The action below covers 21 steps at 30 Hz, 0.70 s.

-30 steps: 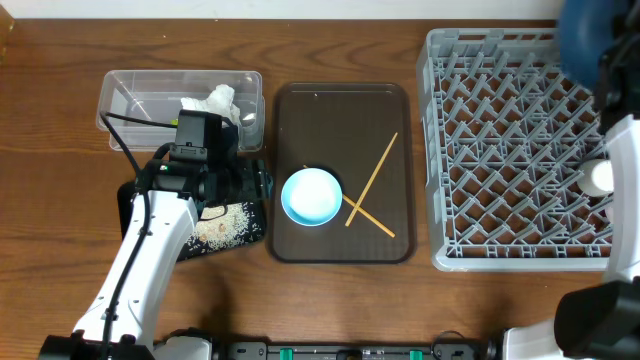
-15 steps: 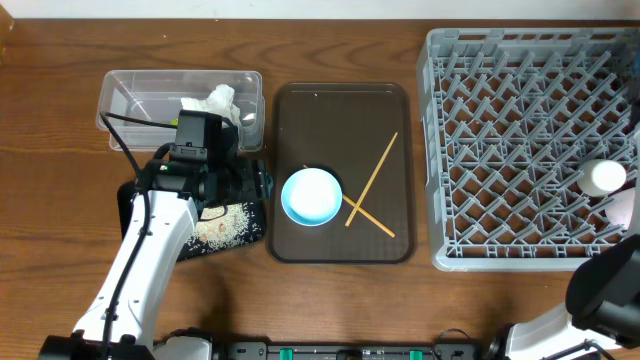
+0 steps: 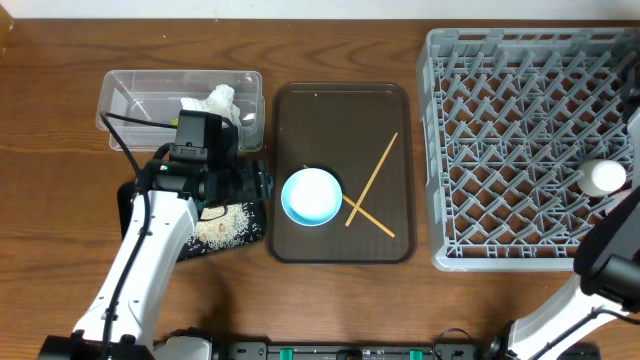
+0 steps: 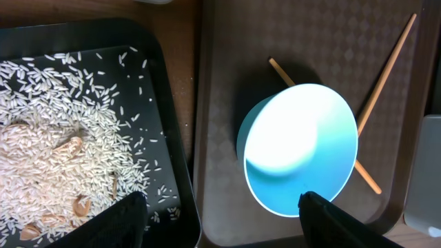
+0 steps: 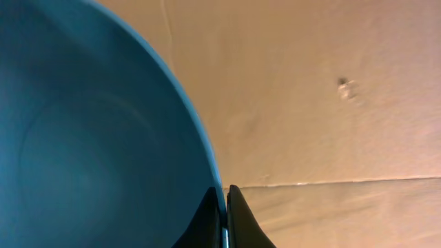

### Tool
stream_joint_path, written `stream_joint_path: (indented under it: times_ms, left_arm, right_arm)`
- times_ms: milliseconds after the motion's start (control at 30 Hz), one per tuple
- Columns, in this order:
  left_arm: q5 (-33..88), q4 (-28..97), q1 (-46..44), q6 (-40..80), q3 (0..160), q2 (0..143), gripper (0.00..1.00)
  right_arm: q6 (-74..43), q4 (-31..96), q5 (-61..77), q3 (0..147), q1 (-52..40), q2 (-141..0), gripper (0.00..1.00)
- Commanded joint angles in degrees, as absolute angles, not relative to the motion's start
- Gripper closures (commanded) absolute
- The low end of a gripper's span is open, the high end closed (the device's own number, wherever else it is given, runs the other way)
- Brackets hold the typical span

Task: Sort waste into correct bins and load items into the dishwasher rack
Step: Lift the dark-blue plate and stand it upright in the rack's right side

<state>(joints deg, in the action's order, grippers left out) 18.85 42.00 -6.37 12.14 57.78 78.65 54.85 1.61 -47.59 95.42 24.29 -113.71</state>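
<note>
Bowl [image 3: 312,196] sits by brown tray's [image 3: 340,105] left edge, chopsticks [image 3: 375,172] crossed just beside it. L gripper [image 4: 224,222] spread, empty; R gripper [image 5: 224,207] pinching blue dish [image 5: 83,138] rim.

Non-task stuff: dark brown serving tray [image 3: 340,110], rounded corners, raised rim, diamond-textured floor, flat mid-table. Wooden table [image 3: 60,200], brown grain. Right wrist view: plain beige surface [image 5: 331,138], one small dent, faint horizontal seam low down.
</note>
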Motion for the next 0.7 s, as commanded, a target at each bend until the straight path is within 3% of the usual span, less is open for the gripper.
stream_joint_path:
  times_ms: [0, 367, 467, 567, 667]
  left_arm:
    - [18.1, 42.2, -6.2, 11.6, 58.2, 78.6, 0.27]
    - [18.1, 42.2, -6.2, 11.6, 58.2, 78.6, 0.27]
    - [18.1, 42.2, -6.2, 11.6, 58.2, 78.6, 0.27]
    - [18.1, 42.2, -6.2, 11.6, 58.2, 78.6, 0.27]
    - [18.1, 42.2, -6.2, 11.6, 58.2, 78.6, 0.27]
  right_arm:
    - [49.7, 2.8, -50.8, 95.6, 23.4, -114.4, 0.99]
    - [40.0, 10.8, -51.0, 95.5, 18.8, -114.5, 0.98]
    - [34.4, 15.6, -50.8, 95.5, 17.2, -114.5, 0.86]
    - [31.6, 18.9, -50.8, 95.5, 16.2, -114.5, 0.82]
    - [28.9, 20.6, -50.8, 95.5, 15.5, -114.0, 0.66]
